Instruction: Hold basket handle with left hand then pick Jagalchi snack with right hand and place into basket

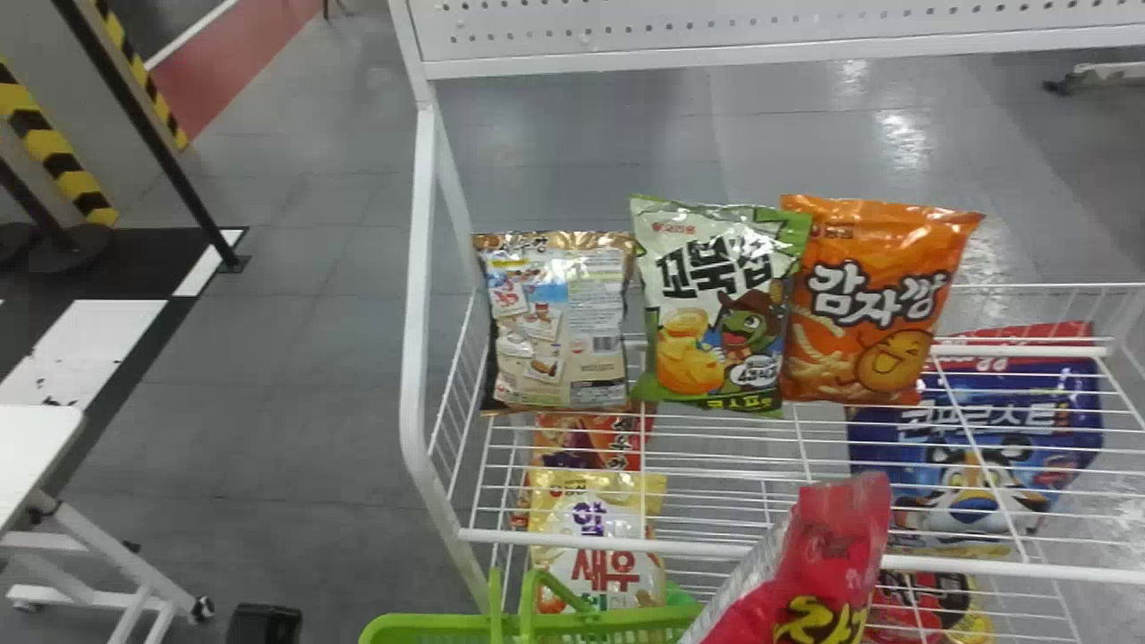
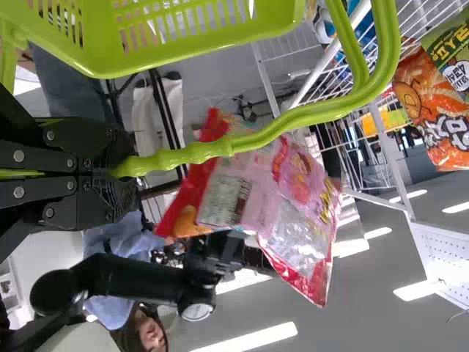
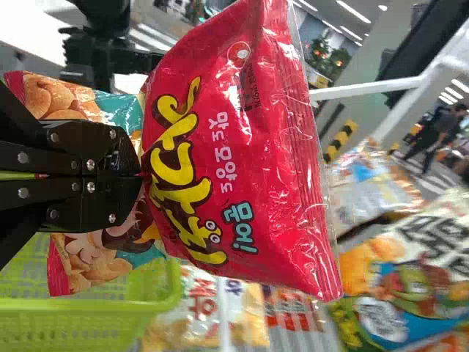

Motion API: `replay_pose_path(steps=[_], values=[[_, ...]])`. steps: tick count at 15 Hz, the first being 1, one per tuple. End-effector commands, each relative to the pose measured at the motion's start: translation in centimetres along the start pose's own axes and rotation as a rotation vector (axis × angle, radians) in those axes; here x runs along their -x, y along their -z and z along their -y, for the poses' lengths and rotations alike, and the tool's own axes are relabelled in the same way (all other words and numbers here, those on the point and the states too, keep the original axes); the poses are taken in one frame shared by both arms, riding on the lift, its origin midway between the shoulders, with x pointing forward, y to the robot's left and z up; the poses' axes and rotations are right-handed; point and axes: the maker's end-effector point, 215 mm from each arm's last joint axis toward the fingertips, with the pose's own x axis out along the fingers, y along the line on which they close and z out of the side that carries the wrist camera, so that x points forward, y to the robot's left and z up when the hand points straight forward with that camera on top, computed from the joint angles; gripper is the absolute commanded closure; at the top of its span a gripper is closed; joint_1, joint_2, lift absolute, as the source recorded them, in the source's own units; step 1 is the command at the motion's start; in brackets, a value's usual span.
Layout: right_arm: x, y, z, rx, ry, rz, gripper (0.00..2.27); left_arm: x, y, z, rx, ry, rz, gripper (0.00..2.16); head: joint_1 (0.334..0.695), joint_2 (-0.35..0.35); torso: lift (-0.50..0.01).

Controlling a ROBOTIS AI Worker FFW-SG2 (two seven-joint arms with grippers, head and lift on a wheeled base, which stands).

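My left gripper (image 2: 130, 166) clamps the handle (image 2: 293, 117), bracing the basket (image 1: 402, 623) at the head view's bottom centre; my right gripper (image 3: 141, 175) pinches the snack's (image 3: 242, 154) edge, likely for clean release.

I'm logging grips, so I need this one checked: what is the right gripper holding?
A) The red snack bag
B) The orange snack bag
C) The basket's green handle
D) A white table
A: the right gripper is closed on the red snack bag, while the green handle is in the left gripper.

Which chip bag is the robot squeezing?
The red bag with big yellow letters, pinched in the right gripper; the orange bag and green-white bag are on the rack.
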Motion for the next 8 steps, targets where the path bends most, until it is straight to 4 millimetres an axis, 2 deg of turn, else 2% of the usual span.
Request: replay_pose_path(steps=[1, 2, 5, 6, 7, 8], values=[[-3.1, 4.4, 0.9, -0.115, -0.056, -0.105, 2.25, 0.0, 0.0, 0.3, -0.001, 0.012, 0.001, 2.14, 0.695, 0.237, -0.009], [-4.2, 5.8, 0.8, -0.15, -0.085, -0.14, 2.25, 0.0, -0.1, 0.3, -0.002, 0.013, 0.001, 2.14, 0.695, 0.314, -0.009], [-6.2, 8.2, 1.6, -0.184, -0.087, -0.209, 2.24, 0.0, -0.1, 0.5, -0.004, 0.014, 0.001, 2.14, 0.695, 0.35, -0.009], [-6.5, 8.6, 2.1, -0.185, -0.072, -0.223, 2.12, 0.0, -0.1, 0.4, -0.004, 0.013, 0.0, 2.14, 0.695, 0.35, -0.009], [-6.9, 9.0, 2.8, -0.173, -0.042, -0.238, 1.64, 0.1, -0.1, 0.4, -0.003, 0.011, 0.0, 2.14, 0.695, 0.35, -0.009], [-7.2, 9.6, 3.5, -0.157, -0.006, -0.258, 0.44, 0.1, -0.1, 0.4, -0.002, 0.01, 0.001, 2.14, 0.695, 0.35, -0.009]])
